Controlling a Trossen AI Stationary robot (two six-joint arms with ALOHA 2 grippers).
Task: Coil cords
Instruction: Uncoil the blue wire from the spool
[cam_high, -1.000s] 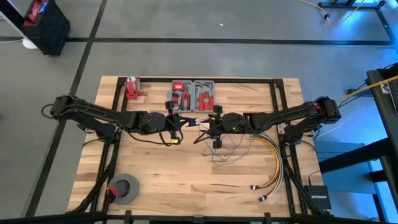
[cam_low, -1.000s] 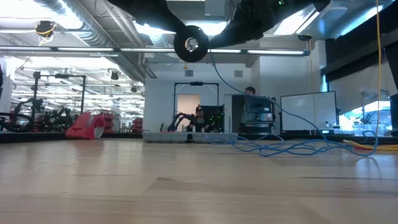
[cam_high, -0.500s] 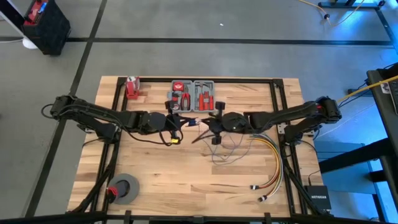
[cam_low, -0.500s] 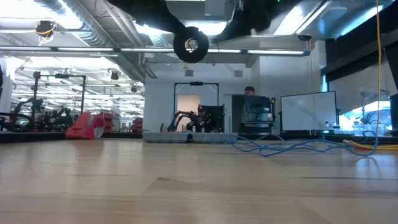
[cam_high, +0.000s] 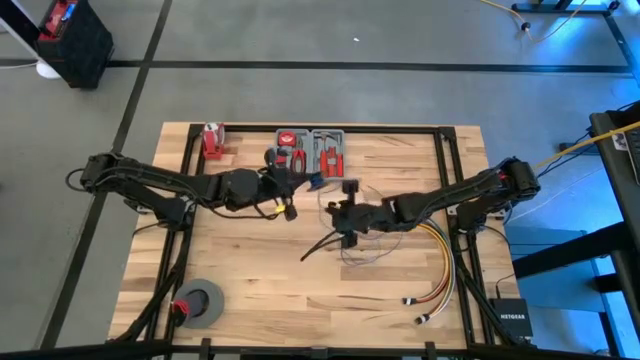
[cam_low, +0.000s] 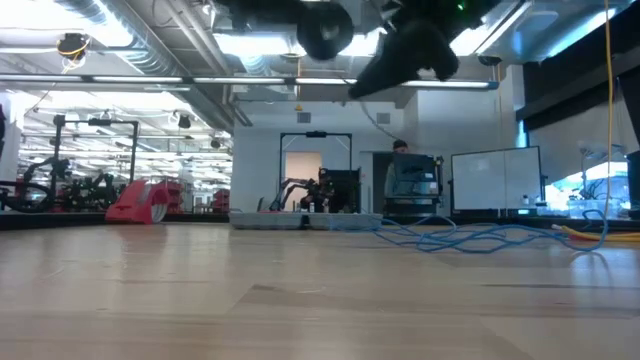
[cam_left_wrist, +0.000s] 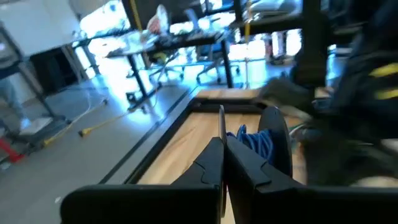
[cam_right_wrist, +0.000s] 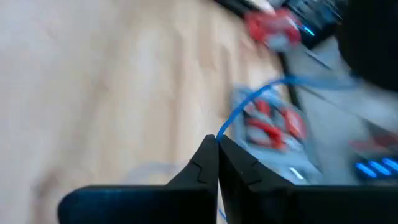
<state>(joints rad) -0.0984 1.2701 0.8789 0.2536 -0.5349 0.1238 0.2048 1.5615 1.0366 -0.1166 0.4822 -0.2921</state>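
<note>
Pinching thin blue cords (cam_right_wrist: 249, 106): right hand (cam_high: 338, 213), fingers clenched, mid-counter (cam_high: 240, 290). Left hand (cam_high: 290, 180) clenched beside tool tray (cam_high: 312, 150), cord bundle at fingertips; remaining cord loose near right hand.

My fingers (cam_right_wrist: 205, 165) look like matt black plastic; the surface (cam_high: 250, 290) is pale, smooth wood; the cords (cam_right_wrist: 249, 102) show thin, glossy blue sheathing.

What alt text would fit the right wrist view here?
The right tool is shut on a thin blue cord that arcs away from its tips above the wooden table. Beyond lies a blurred tray of red-handled tools.
</note>
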